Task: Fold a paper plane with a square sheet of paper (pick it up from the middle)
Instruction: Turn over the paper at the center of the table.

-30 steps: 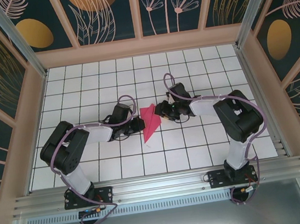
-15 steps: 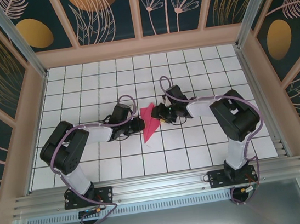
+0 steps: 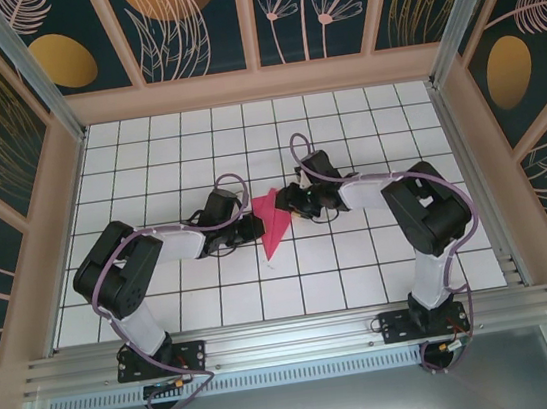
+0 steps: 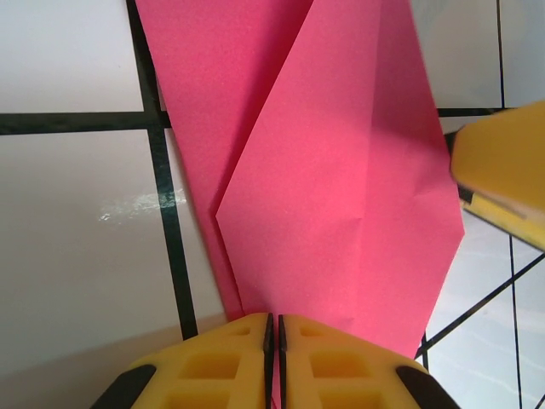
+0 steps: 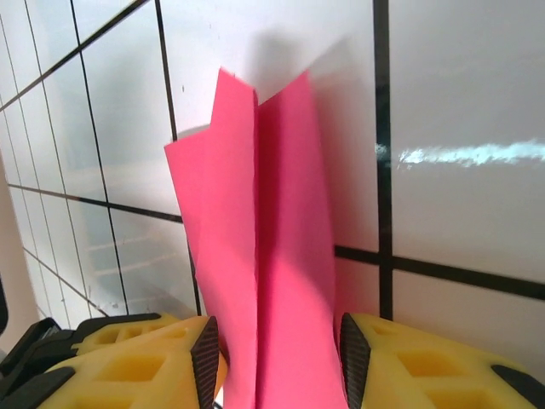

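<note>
Paper plane (image 3: 273, 223) status: magenta-pink paper, folded to a narrow pointed shape, sits on the white grid table (image 3: 147, 161) between my two grippers. Its point faces my bases and its wide end faces away from them.

Left wrist view: the plane (image 4: 341, 213) shows one flat layer beneath and one kite-shaped flap on top, with a crease running along the flap.

Right wrist view: two layers of the plane (image 5: 272, 256) stand up from the table, with a shaded fold line between them.

Left gripper (image 3: 256, 225): positioned at the plane's left edge. The left wrist view shows my left gripper (image 4: 272, 328) with both yellow fingers pressed together, and the paper's near edge enters the slit between them. State: clamped on the plane.

Right gripper (image 3: 292, 205): positioned at the plane's right side, near the wide end. The right wrist view shows my right gripper (image 5: 277, 358) with its fingers apart, one on each side of the raised layers. The black pads (image 5: 206, 354) sit right against the paper. I cannot tell whether they press on it.
</note>
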{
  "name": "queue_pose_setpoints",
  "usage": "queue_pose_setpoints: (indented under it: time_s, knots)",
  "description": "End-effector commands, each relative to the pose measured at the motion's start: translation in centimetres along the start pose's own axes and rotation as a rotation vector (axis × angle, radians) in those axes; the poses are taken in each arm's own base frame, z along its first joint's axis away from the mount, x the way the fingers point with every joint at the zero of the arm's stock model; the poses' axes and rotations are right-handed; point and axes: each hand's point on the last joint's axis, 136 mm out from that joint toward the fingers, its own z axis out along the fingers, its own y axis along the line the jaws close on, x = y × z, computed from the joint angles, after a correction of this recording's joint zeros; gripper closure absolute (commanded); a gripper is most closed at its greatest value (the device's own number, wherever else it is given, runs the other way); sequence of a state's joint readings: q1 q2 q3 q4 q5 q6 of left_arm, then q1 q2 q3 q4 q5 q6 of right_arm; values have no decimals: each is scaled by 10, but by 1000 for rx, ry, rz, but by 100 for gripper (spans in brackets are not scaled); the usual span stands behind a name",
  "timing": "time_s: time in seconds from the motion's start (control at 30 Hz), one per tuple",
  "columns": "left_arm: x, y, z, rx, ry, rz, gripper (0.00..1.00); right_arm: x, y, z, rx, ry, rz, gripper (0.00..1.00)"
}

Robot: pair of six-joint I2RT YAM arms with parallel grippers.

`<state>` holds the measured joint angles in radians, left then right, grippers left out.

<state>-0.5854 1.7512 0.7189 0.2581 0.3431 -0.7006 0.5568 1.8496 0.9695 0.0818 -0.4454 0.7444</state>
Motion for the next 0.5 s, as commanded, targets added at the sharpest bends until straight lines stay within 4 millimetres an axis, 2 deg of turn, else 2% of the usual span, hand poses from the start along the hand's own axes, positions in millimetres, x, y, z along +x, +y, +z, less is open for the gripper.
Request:
queue_pose_setpoints:
  time_s: [0.0,0.27,0.47]
  knots:
    - [30,17,2,-54,99,-29,85,-3,-8,-1,51,-4,-11,55]
    - [28,15,3,-46,97,-30,85,13,-3,4,-22,41,41,58]
    - [28,16,2,-48,97,-32,86,8,-5,-2,12,15,32,61]
